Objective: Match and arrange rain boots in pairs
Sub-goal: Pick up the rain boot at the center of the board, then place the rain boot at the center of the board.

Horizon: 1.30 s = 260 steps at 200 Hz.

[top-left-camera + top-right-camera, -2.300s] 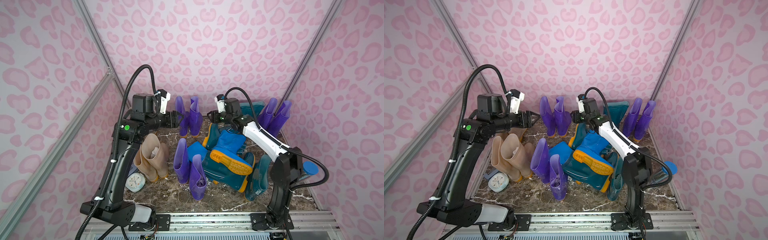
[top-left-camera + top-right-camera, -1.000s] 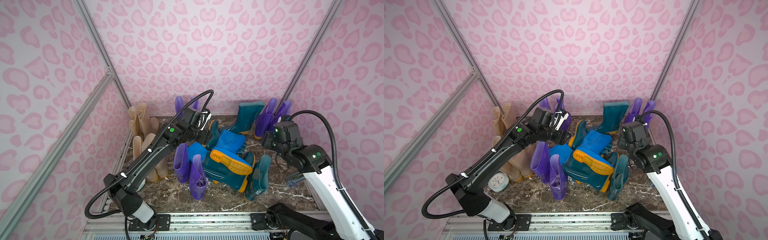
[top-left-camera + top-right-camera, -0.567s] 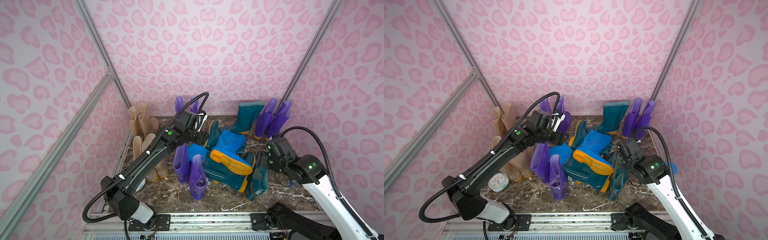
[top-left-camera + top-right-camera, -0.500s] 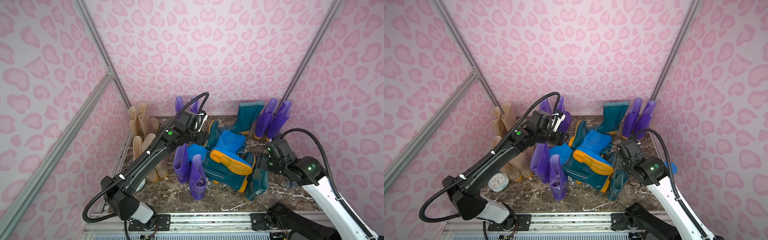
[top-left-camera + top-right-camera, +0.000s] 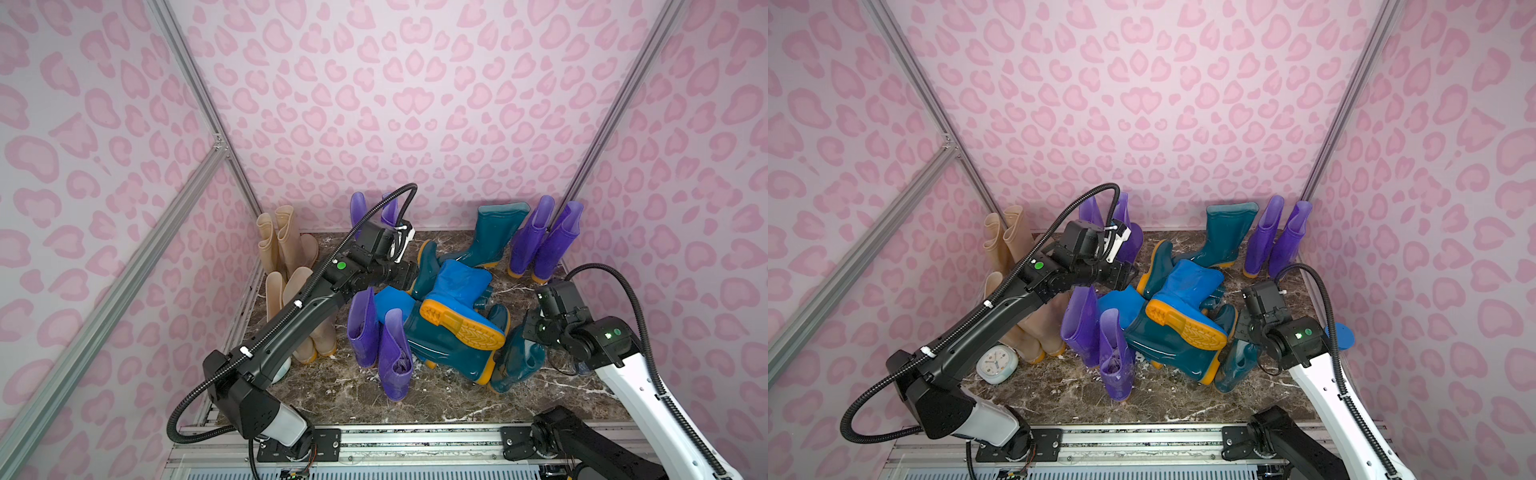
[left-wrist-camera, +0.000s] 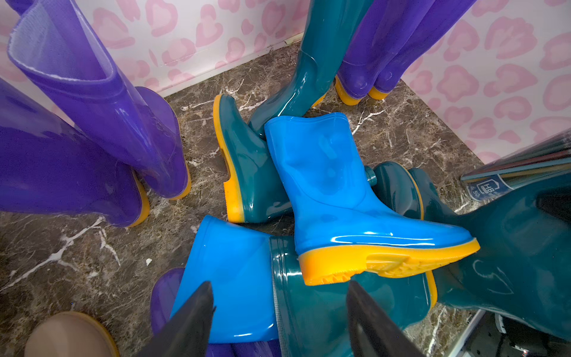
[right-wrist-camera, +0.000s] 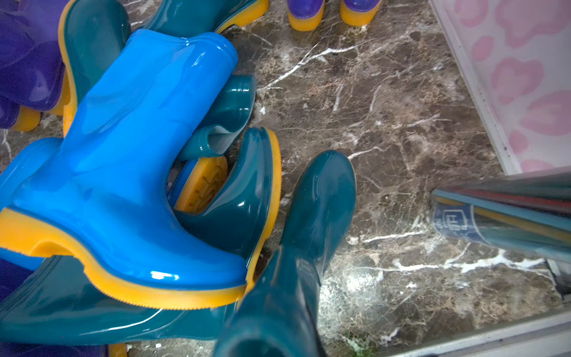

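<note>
Marble table (image 5: 436, 403): my right end effector (image 5: 528, 332) clamped shut on cuff of upright dark teal boot (image 5: 515, 365) below it; left end effector (image 6: 279, 287) half open, empty; likely hazard: glossy cuff slipping, or bright blue boot (image 5: 455, 286) beside it toppling on lift.

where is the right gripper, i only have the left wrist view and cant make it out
Observer: The right gripper is low at the front right, jaws shut on the top rim of a standing teal boot.
Operator: ok and are the beige ones sorted, i see just one toe
Observer: Four beige boots stand upright in two pairs along the left wall, one pair behind the other.
Operator: anything down there that isnt a boot
Observer: A small pale alarm clock sits just in front of them.
</note>
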### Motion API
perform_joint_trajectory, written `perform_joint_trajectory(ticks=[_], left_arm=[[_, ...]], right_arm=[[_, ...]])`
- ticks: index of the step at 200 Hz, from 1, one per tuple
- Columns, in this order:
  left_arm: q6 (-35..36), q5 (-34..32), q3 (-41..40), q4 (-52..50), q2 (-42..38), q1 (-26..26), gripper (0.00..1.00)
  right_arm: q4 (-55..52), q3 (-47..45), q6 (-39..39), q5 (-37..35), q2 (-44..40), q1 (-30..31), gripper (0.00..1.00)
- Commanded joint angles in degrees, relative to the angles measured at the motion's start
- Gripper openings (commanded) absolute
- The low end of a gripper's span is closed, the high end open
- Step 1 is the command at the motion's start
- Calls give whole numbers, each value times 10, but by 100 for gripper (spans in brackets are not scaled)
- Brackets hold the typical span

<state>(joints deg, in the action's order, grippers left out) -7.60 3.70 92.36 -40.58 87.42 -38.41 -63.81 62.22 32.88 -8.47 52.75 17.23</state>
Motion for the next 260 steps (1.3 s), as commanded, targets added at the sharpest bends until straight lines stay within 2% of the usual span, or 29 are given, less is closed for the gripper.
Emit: perform_joint_trajectory(ticks=[1, 23, 38, 57, 80, 115, 158, 197, 219, 237, 250, 260], left_arm=[[-1, 2, -1, 15, -7, 1, 70], [-1, 0, -2, 17, -9, 1, 69], [-1, 2, -4, 18, -11, 1, 69], [-1, 1, -4, 18, -13, 1, 70], [-2, 3, -6, 21, -13, 1, 70], [-4, 6, -6, 21, -12, 1, 69], [-2, 2, -8, 21, -9, 2, 69], [-2, 2, -8, 22, -8, 3, 70], [-2, 5, -8, 22, -10, 4, 69], [-2, 8, -8, 22, -12, 4, 69], [-2, 6, -8, 22, -13, 4, 69], [-2, 5, -7, 21, -14, 4, 69]], right_arm=[[43, 15, -84, -4, 13, -35, 0], [62, 35, -139, 14, 28, -82, 0], [109, 18, -188, 65, 27, -118, 0], [121, 30, -204, 53, 51, -140, 0], [143, 42, -209, 74, 80, -166, 0], [190, 58, -248, 2, 113, -173, 0], [196, 71, -274, 9, 137, -193, 0], [200, 71, -278, -15, 149, -195, 1], [200, 66, -273, -13, 153, -200, 7], [184, 65, -258, -65, 156, -200, 28], [184, 67, -253, -85, 148, -200, 31], [176, 80, -247, -98, 146, -200, 39]])
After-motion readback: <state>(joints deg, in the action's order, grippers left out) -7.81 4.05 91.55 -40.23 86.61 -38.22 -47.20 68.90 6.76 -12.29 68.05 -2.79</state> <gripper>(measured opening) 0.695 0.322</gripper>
